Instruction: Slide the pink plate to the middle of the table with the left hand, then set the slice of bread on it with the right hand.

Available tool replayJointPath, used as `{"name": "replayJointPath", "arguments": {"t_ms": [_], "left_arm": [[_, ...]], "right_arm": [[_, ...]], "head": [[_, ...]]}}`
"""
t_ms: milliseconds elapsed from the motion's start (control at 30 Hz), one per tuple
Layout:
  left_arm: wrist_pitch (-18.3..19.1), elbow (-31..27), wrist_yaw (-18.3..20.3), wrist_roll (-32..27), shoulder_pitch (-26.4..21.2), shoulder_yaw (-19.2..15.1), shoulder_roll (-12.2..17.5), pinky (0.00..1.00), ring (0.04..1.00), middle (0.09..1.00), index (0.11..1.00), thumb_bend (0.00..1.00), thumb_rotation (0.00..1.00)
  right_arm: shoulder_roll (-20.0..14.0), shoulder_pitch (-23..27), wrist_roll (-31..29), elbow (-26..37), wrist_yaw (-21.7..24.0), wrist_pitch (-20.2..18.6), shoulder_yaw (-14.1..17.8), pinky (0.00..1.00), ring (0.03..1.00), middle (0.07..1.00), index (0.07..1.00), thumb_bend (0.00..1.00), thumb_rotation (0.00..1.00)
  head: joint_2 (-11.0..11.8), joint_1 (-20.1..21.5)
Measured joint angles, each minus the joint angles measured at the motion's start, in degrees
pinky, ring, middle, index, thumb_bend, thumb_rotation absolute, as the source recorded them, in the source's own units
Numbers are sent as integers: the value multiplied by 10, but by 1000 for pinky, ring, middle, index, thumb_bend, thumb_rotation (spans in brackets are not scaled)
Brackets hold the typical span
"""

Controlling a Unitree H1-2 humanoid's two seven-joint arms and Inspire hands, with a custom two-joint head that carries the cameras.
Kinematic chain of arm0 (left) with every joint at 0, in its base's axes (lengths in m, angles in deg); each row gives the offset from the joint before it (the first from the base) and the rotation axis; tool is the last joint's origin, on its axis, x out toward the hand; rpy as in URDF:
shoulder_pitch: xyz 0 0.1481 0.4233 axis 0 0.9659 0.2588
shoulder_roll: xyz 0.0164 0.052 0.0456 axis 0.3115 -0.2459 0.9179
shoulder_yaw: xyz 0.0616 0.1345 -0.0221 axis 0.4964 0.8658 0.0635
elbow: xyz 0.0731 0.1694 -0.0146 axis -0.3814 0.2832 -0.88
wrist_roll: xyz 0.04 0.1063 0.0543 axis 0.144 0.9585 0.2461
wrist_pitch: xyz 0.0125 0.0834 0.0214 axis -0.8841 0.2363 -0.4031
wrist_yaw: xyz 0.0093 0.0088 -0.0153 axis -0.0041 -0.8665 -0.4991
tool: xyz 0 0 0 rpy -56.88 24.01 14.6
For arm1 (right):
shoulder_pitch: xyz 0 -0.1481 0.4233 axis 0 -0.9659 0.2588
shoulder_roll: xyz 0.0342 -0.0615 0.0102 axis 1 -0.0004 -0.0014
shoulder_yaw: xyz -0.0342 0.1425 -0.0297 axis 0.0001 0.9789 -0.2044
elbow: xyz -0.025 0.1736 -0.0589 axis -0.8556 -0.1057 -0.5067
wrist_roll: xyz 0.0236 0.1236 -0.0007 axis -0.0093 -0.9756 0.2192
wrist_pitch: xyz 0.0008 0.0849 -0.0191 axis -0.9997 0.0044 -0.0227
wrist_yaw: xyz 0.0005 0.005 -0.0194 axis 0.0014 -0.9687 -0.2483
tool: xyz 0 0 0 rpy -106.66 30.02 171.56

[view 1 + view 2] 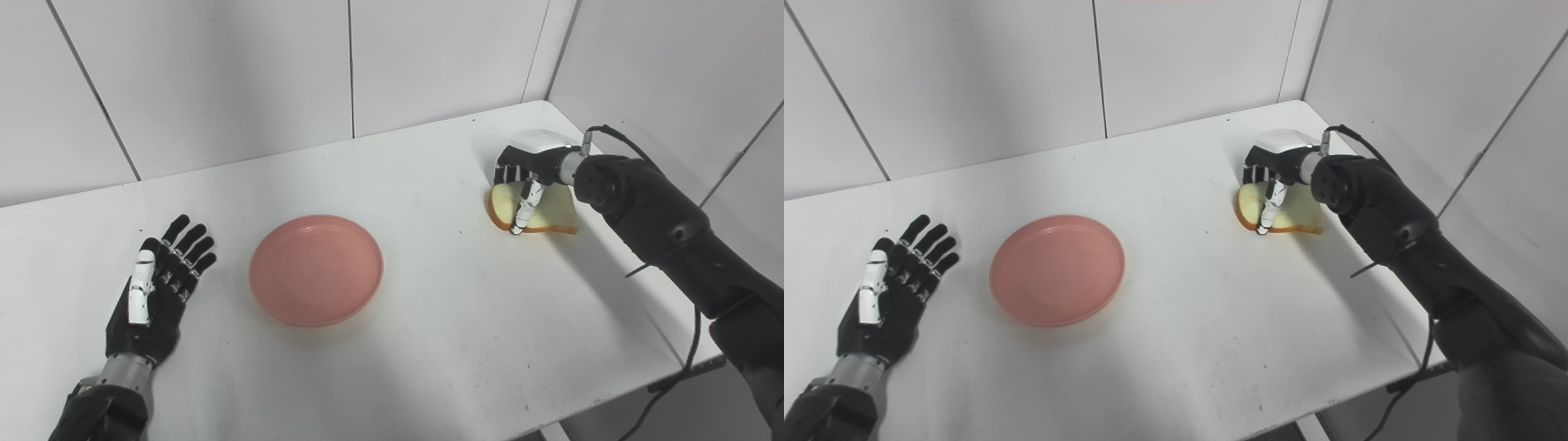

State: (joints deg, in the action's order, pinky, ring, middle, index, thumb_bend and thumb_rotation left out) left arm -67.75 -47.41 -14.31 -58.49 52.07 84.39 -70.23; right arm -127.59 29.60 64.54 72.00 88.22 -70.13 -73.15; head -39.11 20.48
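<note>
Meanwhile right hand point(530, 168) grips the pale, brown-crusted bread slice point(554, 214); left hand point(153, 288) lies open, holding nothing.

Even, bright overhead light is flooding the white desk point(429, 343) and walls, without glare. Soft shadows are falling beneath the plate point(316, 269) and right arm. Focus is holding sharp; edges are bending slightly.

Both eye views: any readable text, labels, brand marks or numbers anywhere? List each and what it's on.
None readable in either view.
Pink plate: plain, no marking.
Slice of bread: no marking.
Left hand and right hand: black and white shells, no legible logo or number.
Table and wall panels: bare white, only small specks on the table.
</note>
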Motion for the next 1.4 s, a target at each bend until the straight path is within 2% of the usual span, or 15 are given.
{"name": "replayJointPath", "arguments": {"t_ms": [267,333,467,600,733,833,1067,1100,1233,1300,1400], "left_arm": [[0,3,-2,1,-2,0,-2,906,896,897,896,507,986],[-1,4,-2,3,-3,1,-2,912,899,899,896,507,988],[-4,8,-4,9,-6,4,-3,918,907,907,905,500,999],[-15,17,-4,16,-10,9,-7,914,902,906,908,499,1000],[-25,26,-8,19,-14,10,-14,918,909,911,911,498,996],[-36,37,-9,21,-19,12,-20,930,901,905,905,500,989],[-47,54,-20,34,-30,20,-37,929,904,906,917,492,1000],[-49,57,-21,36,-31,21,-40,922,904,908,920,486,1000],[-62,71,-30,44,-39,24,-48,911,900,906,916,477,1000],[-65,72,-37,45,-39,23,-56,891,889,892,896,473,979],[-67,81,-53,46,-45,23,-68,891,885,887,889,468,966]], "right_arm": [[-3,-2,-2,66,29,-14,18,343,423,500,524,498,0],[-4,-2,-2,99,51,-35,21,335,424,510,527,496,0],[-4,7,-6,172,79,-46,25,333,429,528,507,496,0],[4,23,-10,193,94,-54,27,343,426,519,487,499,0],[34,33,-21,226,107,-60,22,355,420,509,494,499,0],[62,49,-22,236,121,-75,10,346,429,519,499,498,0],[129,89,-23,232,122,-72,-24,358,424,519,507,498,0],[136,93,-23,229,121,-68,-28,373,435,517,489,500,0],[168,107,-21,213,115,-55,-43,405,465,517,458,502,0],[179,110,-19,210,115,-53,-51,387,438,515,492,501,0],[205,118,-20,197,115,-52,-58,367,426,515,513,499,0]], "head": [[6,-4],[8,-7],[11,-14],[18,-26],[25,-24],[31,-43],[34,-67],[35,-89],[33,-111],[32,-138],[31,-147]]}}
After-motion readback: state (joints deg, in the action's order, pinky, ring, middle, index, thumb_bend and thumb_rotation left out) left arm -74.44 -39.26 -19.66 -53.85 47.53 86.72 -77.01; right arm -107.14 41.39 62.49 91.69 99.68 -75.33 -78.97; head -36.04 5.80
